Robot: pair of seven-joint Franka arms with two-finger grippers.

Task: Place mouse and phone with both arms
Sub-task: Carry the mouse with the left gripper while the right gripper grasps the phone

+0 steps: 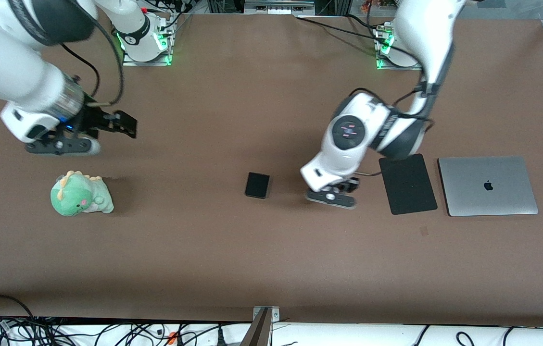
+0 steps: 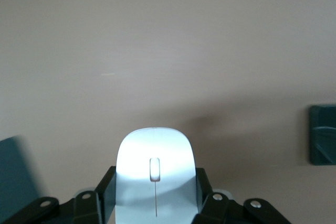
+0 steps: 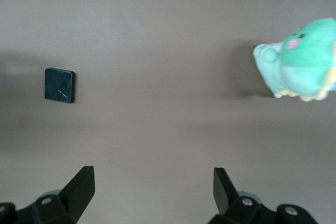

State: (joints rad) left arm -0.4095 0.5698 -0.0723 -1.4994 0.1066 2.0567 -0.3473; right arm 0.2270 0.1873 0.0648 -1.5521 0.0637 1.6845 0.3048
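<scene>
- My left gripper [image 2: 155, 203] clamps the mouse [image 2: 155, 174] well above the table, at nine o'clock of the mouse pad [image 1: 408, 184], ready to set it there.
- My right gripper [image 3: 152, 184] waits spread wide, empty, over bare table at twelve o'clock of the plush dinosaur [image 1: 80, 194].
- The phone [image 1: 257, 185] lies flat mid-table, for the right arm to collect.

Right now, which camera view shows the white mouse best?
The left wrist view: the mouse fills the foreground, clamped in the left pincer. In the front view the left arm hides it. The right wrist view doesn't show it.
</scene>
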